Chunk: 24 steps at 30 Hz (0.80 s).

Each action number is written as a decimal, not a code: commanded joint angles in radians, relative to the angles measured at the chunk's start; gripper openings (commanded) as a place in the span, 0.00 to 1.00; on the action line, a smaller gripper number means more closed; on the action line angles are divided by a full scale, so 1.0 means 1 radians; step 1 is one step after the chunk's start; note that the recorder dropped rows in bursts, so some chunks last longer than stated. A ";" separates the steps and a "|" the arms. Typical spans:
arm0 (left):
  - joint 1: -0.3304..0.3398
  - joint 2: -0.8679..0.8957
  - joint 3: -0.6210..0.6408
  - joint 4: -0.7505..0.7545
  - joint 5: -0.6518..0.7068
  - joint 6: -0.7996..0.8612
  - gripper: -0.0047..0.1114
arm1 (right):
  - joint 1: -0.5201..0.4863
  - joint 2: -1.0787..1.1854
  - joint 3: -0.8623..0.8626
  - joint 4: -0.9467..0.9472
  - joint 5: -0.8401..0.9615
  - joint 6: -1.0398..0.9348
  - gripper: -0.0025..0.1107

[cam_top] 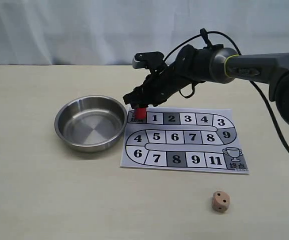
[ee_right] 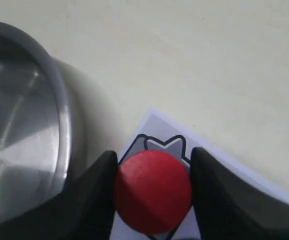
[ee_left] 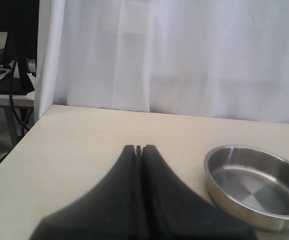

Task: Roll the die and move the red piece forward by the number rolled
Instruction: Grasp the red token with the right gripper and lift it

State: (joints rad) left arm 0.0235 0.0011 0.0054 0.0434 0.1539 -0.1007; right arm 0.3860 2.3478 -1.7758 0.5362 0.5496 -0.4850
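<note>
the right hand (cam_top: 140, 108) grips the red piece (ee_right: 153, 191) between its two fingers, the piece upright on the start square at one corner of the board (cam_top: 184, 148) — just before the square marked 1. the die (cam_top: 220, 201) lies on the tabletop (cam_top: 34, 200) off the board, apart from its trophy corner, pips too small to count. a steel bowl (cam_top: 59, 122) sits just beside the board's start end. the left hand (ee_left: 138, 150) is closed — fingers pressed together, on the bowl's side of the board
</note>
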 commanded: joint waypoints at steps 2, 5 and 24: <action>0.000 -0.001 -0.005 0.001 -0.010 0.000 0.04 | 0.000 -0.003 -0.003 -0.005 0.000 -0.008 0.18; 0.000 -0.001 -0.005 0.001 -0.010 0.000 0.04 | 0.000 -0.003 -0.003 -0.005 0.006 -0.008 0.08; 0.000 -0.001 -0.005 0.001 -0.012 0.000 0.04 | -0.002 -0.129 -0.003 -0.148 0.116 -0.007 0.06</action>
State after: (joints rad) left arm 0.0235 0.0011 0.0054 0.0434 0.1539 -0.1007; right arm 0.3860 2.2272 -1.7775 0.4291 0.6465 -0.4872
